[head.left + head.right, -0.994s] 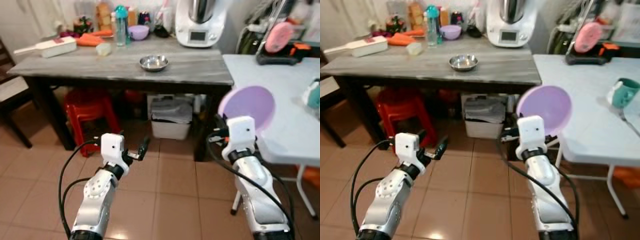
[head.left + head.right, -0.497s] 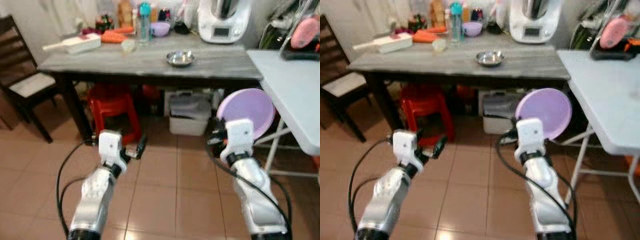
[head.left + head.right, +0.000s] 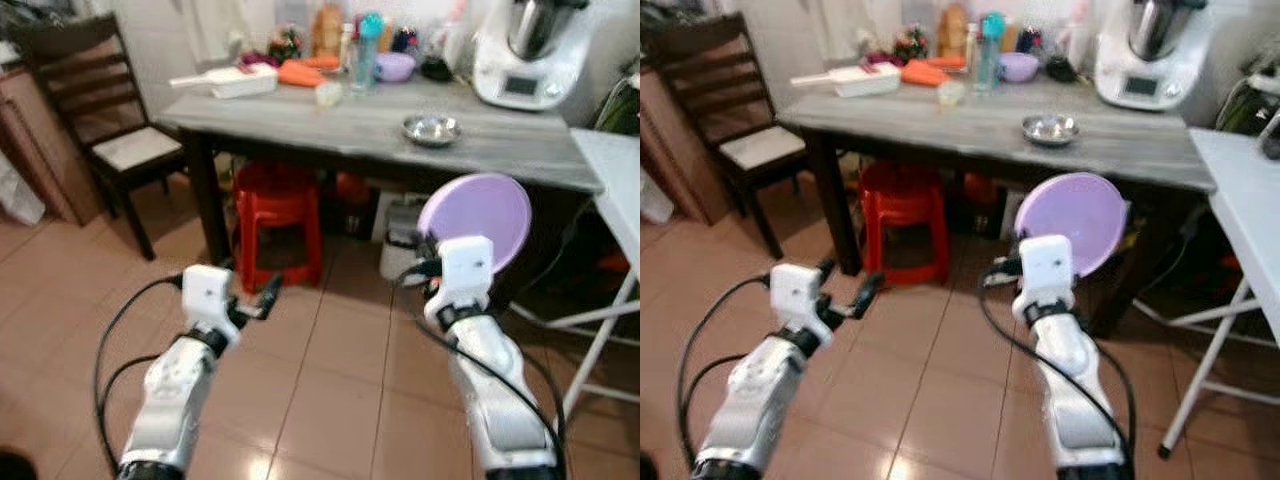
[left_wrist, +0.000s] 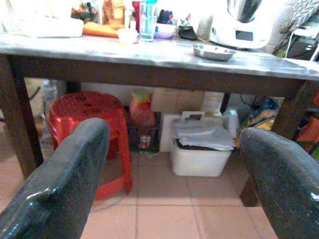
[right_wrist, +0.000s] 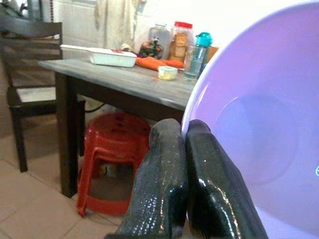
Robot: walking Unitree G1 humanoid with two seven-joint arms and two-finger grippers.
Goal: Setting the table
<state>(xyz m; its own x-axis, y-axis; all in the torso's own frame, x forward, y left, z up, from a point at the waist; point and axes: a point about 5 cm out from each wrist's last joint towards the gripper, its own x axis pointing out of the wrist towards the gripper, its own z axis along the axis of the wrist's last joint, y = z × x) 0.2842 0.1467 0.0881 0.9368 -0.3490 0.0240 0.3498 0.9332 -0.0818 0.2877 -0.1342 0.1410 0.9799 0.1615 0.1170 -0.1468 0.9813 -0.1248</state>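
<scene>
The robot is standing on the tiled floor (image 3: 330, 380) facing a grey wooden table (image 3: 370, 125), and its right gripper (image 5: 184, 149) is pinching the rim of a lilac plastic plate (image 3: 474, 218) between fingers pressed tightly together, holding the plate upright on edge in front of the table, at about one o'clock from the robot. The left gripper (image 3: 268, 297) is hovering just above table-top height in front of the table at about eleven o'clock, its two black fingers (image 4: 65, 179) spread wide and holding nothing. On the table, a small steel bowl (image 3: 432, 129) is sitting near the front edge toward the right; what is inside it cannot be made out. At the far side of the table a purple bowl (image 3: 394, 66), a teal-capped water bottle (image 3: 367, 50), a small pale cup (image 3: 327, 94), carrots (image 3: 300, 72) and a white tray (image 3: 237, 81) are standing in a row, with a white kitchen appliance (image 3: 525, 55) at two o'clock. Under the table a red plastic stool (image 3: 278, 215) and a lidded white bin (image 4: 202, 147) are sitting side by side. A dark wooden chair (image 3: 100, 120) is standing at ten o'clock.
</scene>
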